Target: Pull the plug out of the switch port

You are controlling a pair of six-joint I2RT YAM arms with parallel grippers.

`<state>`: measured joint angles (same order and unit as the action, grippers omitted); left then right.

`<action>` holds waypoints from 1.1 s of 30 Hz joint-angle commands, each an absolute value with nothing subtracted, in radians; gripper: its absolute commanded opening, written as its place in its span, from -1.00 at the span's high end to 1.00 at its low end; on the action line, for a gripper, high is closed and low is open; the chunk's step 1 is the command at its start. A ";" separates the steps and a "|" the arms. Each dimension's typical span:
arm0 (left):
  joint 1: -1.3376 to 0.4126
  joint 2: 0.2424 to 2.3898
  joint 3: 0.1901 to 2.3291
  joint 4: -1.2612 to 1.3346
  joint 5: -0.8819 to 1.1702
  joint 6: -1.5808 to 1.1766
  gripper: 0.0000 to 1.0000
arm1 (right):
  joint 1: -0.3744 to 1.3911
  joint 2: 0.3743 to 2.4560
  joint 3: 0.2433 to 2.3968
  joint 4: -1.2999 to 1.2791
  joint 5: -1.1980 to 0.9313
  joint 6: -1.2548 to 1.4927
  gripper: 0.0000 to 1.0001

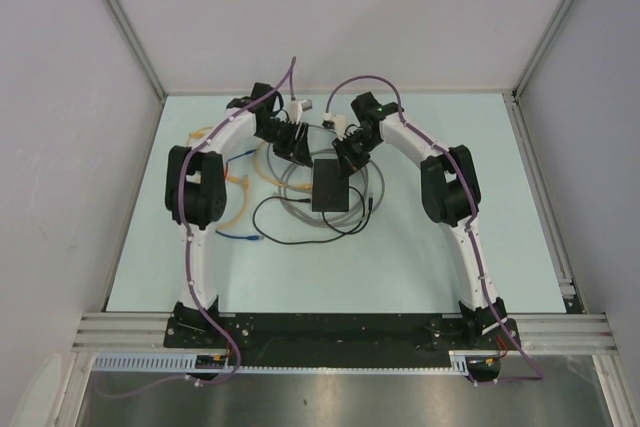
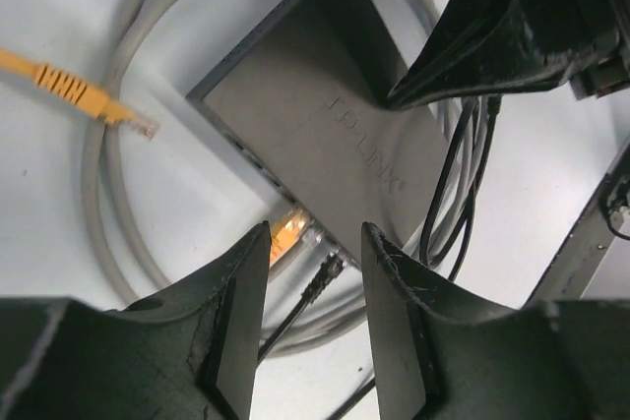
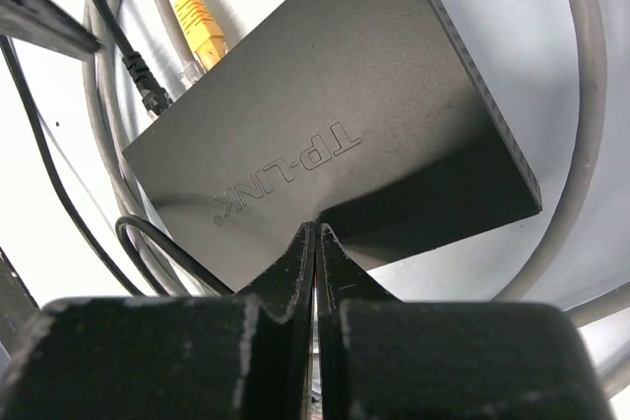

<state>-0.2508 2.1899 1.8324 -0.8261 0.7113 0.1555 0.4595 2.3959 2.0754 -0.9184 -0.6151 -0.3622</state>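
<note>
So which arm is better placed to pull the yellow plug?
Left. The left gripper, open, frames the yellow plug in the switch; the right gripper is shut, tips at the switch's top.

1 view overhead; 2 close wrist views share the switch (image 1: 328, 185).

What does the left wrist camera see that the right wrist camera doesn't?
Only left wrist: a loose yellow plug lying unplugged on the table, and the open left gripper. Both: the right gripper seen shut, its tips against the switch; the black switch, the yellow plug in its port, a black plug beside it.
</note>
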 commanded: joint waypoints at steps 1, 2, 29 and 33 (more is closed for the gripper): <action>-0.253 2.252 1.890 -0.776 0.811 0.135 0.06 | 0.471 2.431 2.028 -0.930 -0.575 -0.405 1.00; -0.253 2.261 1.899 -0.776 0.804 0.141 0.07 | 0.471 2.433 2.020 -0.928 -0.562 -0.405 1.00; -0.216 2.459 1.991 -1.060 0.968 0.354 0.43 | 0.449 2.459 1.974 -0.907 -0.479 -0.367 1.00; -0.212 2.497 2.014 -1.089 1.006 0.359 0.36 | 0.449 2.457 1.974 -0.905 -0.474 -0.364 1.00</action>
